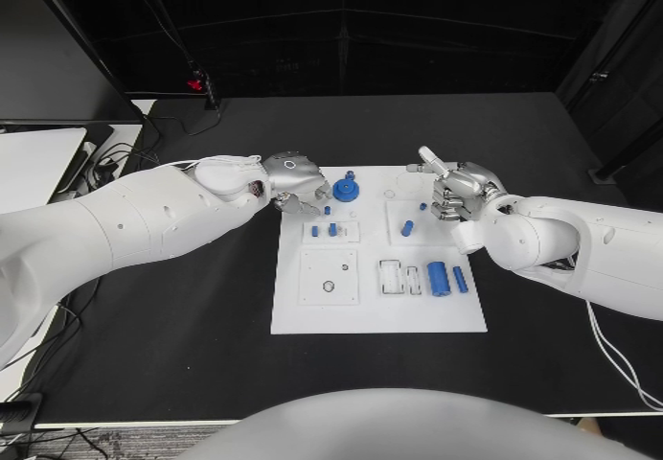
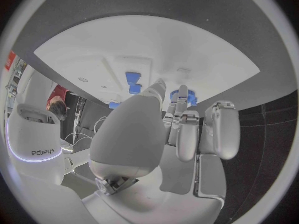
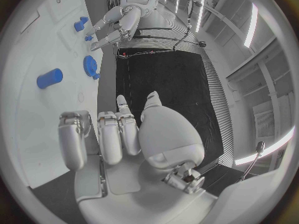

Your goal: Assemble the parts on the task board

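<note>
Hovering just beside the blue gear (image 1: 346, 188), the empty left hand (image 1: 293, 180), fingers loosely apart, is nearer than the curled, empty right hand (image 1: 460, 192).

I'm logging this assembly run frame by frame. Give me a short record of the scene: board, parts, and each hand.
board: white task board on the black table
parts: blue gear at far edge; blue cylinder near right
left hand: at board's far left corner, holding nothing
right hand: at far right edge, fingers curled, nothing held
</note>
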